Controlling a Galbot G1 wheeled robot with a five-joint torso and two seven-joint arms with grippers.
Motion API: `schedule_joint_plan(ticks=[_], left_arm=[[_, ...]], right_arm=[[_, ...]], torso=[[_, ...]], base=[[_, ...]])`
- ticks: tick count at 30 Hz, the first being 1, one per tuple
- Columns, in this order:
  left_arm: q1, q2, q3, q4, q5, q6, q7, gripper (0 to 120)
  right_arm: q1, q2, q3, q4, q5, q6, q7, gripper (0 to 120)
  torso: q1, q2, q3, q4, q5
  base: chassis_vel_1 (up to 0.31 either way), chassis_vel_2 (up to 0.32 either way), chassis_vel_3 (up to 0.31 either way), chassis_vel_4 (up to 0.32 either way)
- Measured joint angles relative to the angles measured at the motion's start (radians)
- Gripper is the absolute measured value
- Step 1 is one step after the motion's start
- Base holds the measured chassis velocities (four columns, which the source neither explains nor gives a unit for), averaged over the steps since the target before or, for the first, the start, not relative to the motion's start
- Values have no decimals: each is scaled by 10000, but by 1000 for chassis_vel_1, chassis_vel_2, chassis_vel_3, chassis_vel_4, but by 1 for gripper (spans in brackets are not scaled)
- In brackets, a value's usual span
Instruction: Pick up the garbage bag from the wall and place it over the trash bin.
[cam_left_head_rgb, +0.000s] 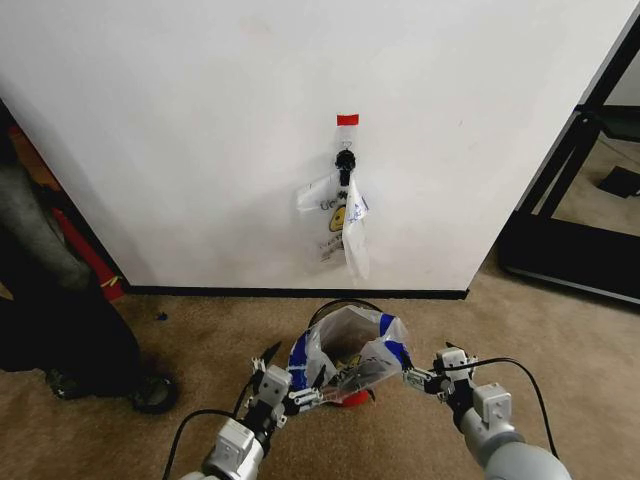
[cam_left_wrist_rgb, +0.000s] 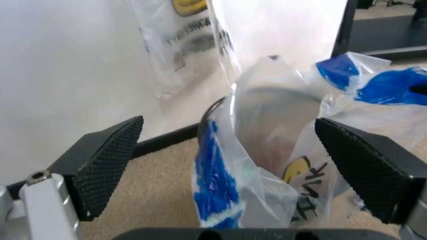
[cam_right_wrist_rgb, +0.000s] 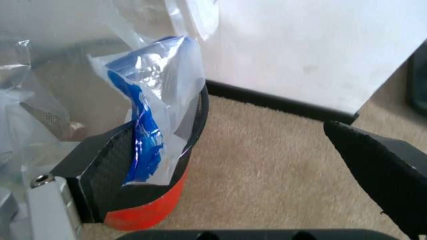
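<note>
Flimsy, slippery plastic, the garbage bag (cam_left_head_rgb: 350, 350) sits draped over the trash bin (cam_left_head_rgb: 352, 398) below the wall (cam_left_head_rgb: 200, 130), between my open left hand (cam_left_head_rgb: 297, 398) and open right hand (cam_left_head_rgb: 418, 380); I'd pinch its rim.

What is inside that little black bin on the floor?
A garbage bag lines the trash bin, its blue-patched edges draped over the rim. The left gripper and right gripper flank it, open. The plastic hides the bin's bottom.

Glossy thin plastic garbage bag (cam_left_head_rgb: 350, 350); seemingly mesh trash bin (cam_right_wrist_rgb: 190, 125).
</note>
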Motion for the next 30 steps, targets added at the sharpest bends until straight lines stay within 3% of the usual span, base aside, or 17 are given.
schedule_joint_plan(ticks=[6, 11, 21, 26, 30], left_arm=[[95, -5, -200, -119, -83, 23, -23, 100], [165, -65, -194, -128, -83, 44, -37, 100], [375, 4, -529, -683, -315, 73, -31, 100], [-939, 644, -1035, -778, -2151, 504, 0, 100], [-2648, 1343, -667, -402, -3838, 1053, 58, 100]], right_arm=[[-461, 67, 289, -200, -183, 842, -248, 100], [-738, 413, 610, -953, 1126, 2504, -1625, 100], [-1290, 454, 1091, -1179, 1526, 4339, -3356, 100], [-1487, 596, 1330, -932, 1679, 4656, -3654, 100], [-1709, 841, 1637, -771, 2008, 4789, -3803, 100]], torso=[[0, 0, 0, 0, -2], [0, 0, 0, 0, 1], [0, 0, 0, 2, -1], [0, 0, 1, 3, 0], [0, 0, 1, 2, -1]], base=[[0, 0, 0, 0], [0, 0, 0, 0], [0, 0, 0, 0], [0, 0, 0, 0], [0, 0, 0, 0]])
